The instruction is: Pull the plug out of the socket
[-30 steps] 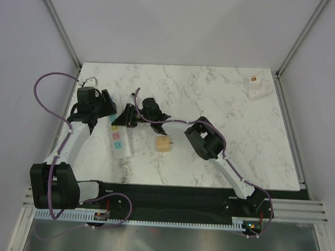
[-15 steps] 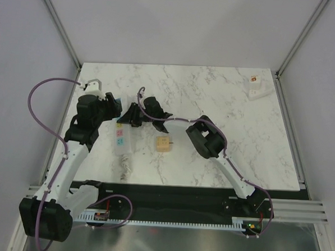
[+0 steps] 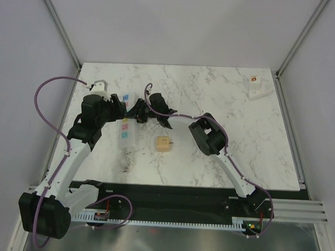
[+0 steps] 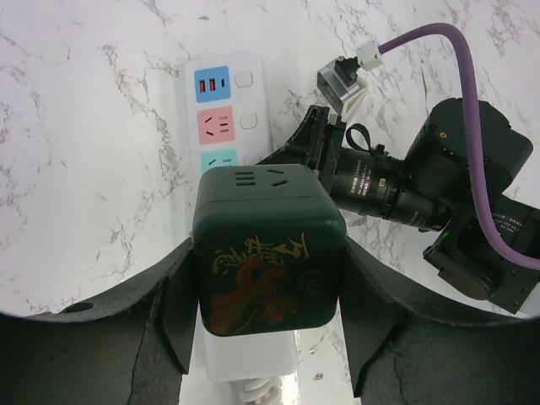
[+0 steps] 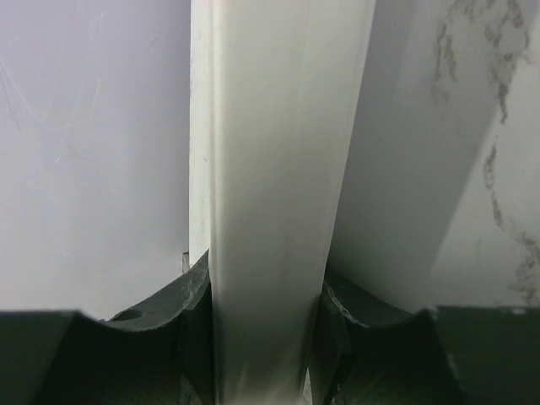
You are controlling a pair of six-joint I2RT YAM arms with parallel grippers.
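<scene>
Grip check: left gripper (image 4: pixel 270 321) clamped on the green plug (image 4: pixel 268 245), right gripper (image 5: pixel 261 329) pinching the power strip (image 5: pixel 278 169) (my anchor), and the plug is already off the strip.

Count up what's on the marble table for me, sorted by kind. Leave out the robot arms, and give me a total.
white power strip: 1
dark green cube plug: 1
tan block: 1
small white piece, far right corner: 1
Total: 4
</scene>
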